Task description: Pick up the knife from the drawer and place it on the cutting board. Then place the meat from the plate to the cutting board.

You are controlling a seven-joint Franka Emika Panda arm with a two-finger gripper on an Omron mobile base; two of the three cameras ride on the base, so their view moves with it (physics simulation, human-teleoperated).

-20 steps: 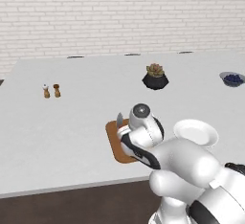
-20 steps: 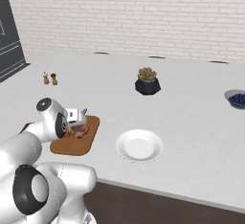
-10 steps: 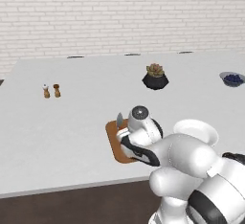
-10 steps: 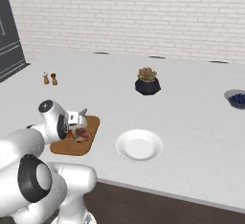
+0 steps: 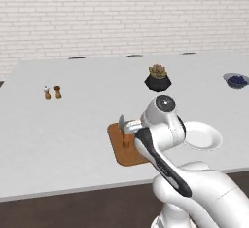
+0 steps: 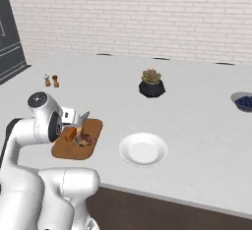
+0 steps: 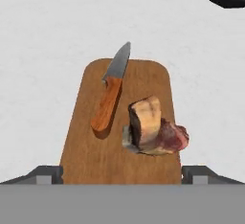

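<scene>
The orange-brown cutting board (image 7: 86, 156) lies on the white counter, straight below my hand. On it the knife (image 7: 110, 96) lies flat, its grey blade reaching past the board's far edge. The meat (image 7: 155, 129), reddish with a pale fatty side, rests on the board to the right of the knife's handle. My gripper (image 7: 122, 175) hovers open just over the board's near end, its fingertips (image 7: 45, 174) spread wide and touching nothing. From the base I see the gripper (image 5: 130, 127) above the board (image 5: 127, 155), and the meat (image 6: 86, 139). The white plate (image 6: 143, 150) is bare. The drawer is out of view.
A dark pot with a succulent (image 5: 157, 78) stands behind the board. Salt and pepper shakers (image 5: 52, 92) stand at the far left, and a bowl of blue berries (image 5: 237, 80) at the far right. The counter's front edge (image 5: 73, 190) runs close to the board.
The jaws are wide open, and the meat still lies on the board. The arm has clearly moved.
</scene>
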